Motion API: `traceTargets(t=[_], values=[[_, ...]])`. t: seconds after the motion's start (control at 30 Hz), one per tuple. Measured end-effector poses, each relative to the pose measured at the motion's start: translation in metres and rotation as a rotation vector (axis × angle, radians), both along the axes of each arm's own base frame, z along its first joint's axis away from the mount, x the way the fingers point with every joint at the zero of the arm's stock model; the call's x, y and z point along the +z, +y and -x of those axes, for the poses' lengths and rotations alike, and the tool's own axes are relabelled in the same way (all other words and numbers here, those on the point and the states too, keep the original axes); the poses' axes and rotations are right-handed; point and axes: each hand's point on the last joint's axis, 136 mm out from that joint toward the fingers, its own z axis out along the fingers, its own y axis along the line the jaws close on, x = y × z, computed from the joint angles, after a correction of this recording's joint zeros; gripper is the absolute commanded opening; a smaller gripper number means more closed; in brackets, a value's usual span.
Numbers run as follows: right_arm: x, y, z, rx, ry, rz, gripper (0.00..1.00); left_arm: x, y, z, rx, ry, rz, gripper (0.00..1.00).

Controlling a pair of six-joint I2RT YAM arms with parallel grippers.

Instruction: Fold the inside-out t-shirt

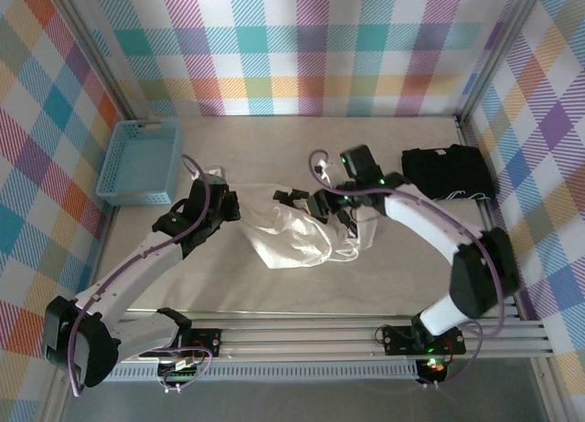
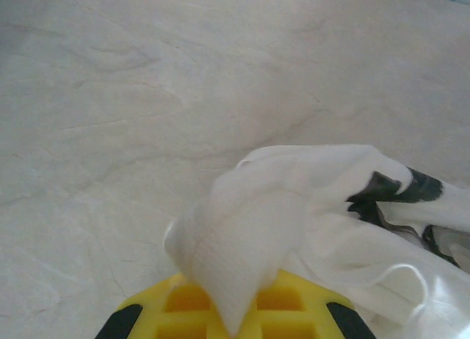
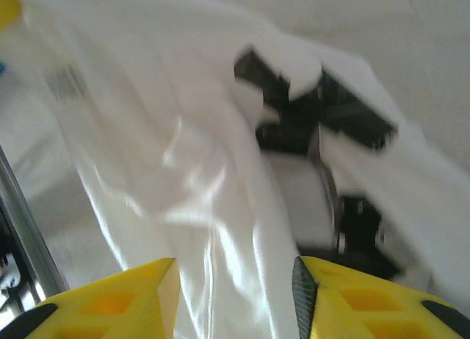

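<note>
Pinching a fold of the white t-shirt (image 2: 294, 214), the left gripper (image 2: 231, 299) is clamped tight; a cloth corner pokes out past its yellow fingers (image 2: 183, 306). The right gripper (image 3: 235, 288) stands parted, with shiny fabric draped loose through the gap and no grip evident. Shirt lies bunched mid-way across the table (image 1: 384, 285), between the arms. Judged light, limp, slippery: take hems or shoulder seams, not the bulk.

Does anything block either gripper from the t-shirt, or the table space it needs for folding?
Nothing visible does. The left gripper is shut on a t-shirt edge; the right gripper has its jaws apart with cloth between them. The blue basket and the black garment lie off to the sides, clear of the shirt.
</note>
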Motion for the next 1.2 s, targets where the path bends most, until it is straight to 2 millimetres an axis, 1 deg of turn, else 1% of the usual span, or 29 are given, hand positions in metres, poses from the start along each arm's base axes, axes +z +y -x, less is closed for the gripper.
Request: traceTargets(t=[0.03, 0.07, 0.13, 0.17, 0.23, 0.27, 0.33, 0.37, 0.47, 0.53, 0.67, 0.73, 0.8, 0.87, 0.9, 0.93, 1.0, 1.07, 1.17, 1.2], values=[[-0.007, -0.006, 0.009, -0.006, 0.013, 0.013, 0.48, -0.001, 0.001, -0.001, 0.006, 0.001, -0.007, 0.16], [-0.018, -0.012, 0.02, -0.016, 0.037, 0.029, 0.49, -0.003, 0.003, -0.002, 0.016, 0.003, -0.016, 0.25], [-0.045, -0.021, 0.039, -0.03, 0.1, 0.064, 0.5, -0.007, 0.006, -0.003, 0.033, 0.012, -0.031, 0.53], [-0.056, -0.024, 0.047, -0.034, 0.129, 0.079, 0.51, -0.009, 0.006, -0.004, 0.037, 0.016, -0.034, 0.61], [-0.075, -0.027, 0.058, -0.041, 0.182, 0.106, 0.51, -0.011, 0.006, -0.003, 0.036, 0.022, -0.043, 0.71], [-0.08, -0.027, 0.059, -0.043, 0.193, 0.115, 0.48, -0.011, 0.004, -0.002, 0.029, 0.022, -0.048, 0.76], [-0.086, -0.026, 0.056, -0.049, 0.193, 0.126, 0.33, -0.012, -0.003, 0.003, 0.005, 0.018, -0.059, 0.82], [-0.087, -0.026, 0.055, -0.055, 0.189, 0.132, 0.26, -0.013, -0.011, 0.008, -0.026, 0.015, -0.053, 0.83], [-0.088, -0.029, 0.05, -0.071, 0.165, 0.148, 0.09, -0.02, -0.052, 0.035, -0.191, 0.009, 0.014, 0.82], [-0.086, -0.03, 0.047, -0.08, 0.144, 0.153, 0.0, -0.025, -0.086, 0.057, -0.325, 0.013, 0.082, 0.81], [-0.076, -0.034, 0.042, -0.096, 0.101, 0.15, 0.0, -0.035, -0.136, 0.086, -0.505, 0.032, 0.127, 0.82], [-0.073, -0.037, 0.04, -0.103, 0.088, 0.151, 0.0, -0.047, -0.159, 0.098, -0.577, 0.059, 0.104, 0.83], [-0.072, -0.039, 0.038, -0.108, 0.085, 0.15, 0.0, -0.059, -0.177, 0.104, -0.623, 0.09, 0.066, 0.83], [-0.07, -0.041, 0.036, -0.118, 0.081, 0.144, 0.0, -0.068, -0.192, 0.106, -0.649, 0.11, 0.03, 0.81], [-0.067, -0.043, 0.034, -0.124, 0.077, 0.138, 0.0, -0.073, -0.199, 0.106, -0.659, 0.119, 0.015, 0.76], [-0.064, -0.044, 0.033, -0.13, 0.071, 0.129, 0.0, -0.077, -0.205, 0.105, -0.662, 0.127, 0.001, 0.68], [-0.058, -0.047, 0.03, -0.14, 0.06, 0.113, 0.0, -0.084, -0.213, 0.099, -0.662, 0.135, -0.023, 0.57], [-0.053, -0.048, 0.029, -0.145, 0.053, 0.101, 0.0, -0.092, -0.218, 0.093, -0.656, 0.141, -0.048, 0.46], [-0.052, -0.049, 0.029, -0.146, 0.054, 0.094, 0.0, -0.103, -0.222, 0.084, -0.64, 0.145, -0.092, 0.28], [-0.052, -0.049, 0.029, -0.144, 0.057, 0.092, 0.0, -0.106, -0.222, 0.082, -0.632, 0.144, -0.107, 0.2]])
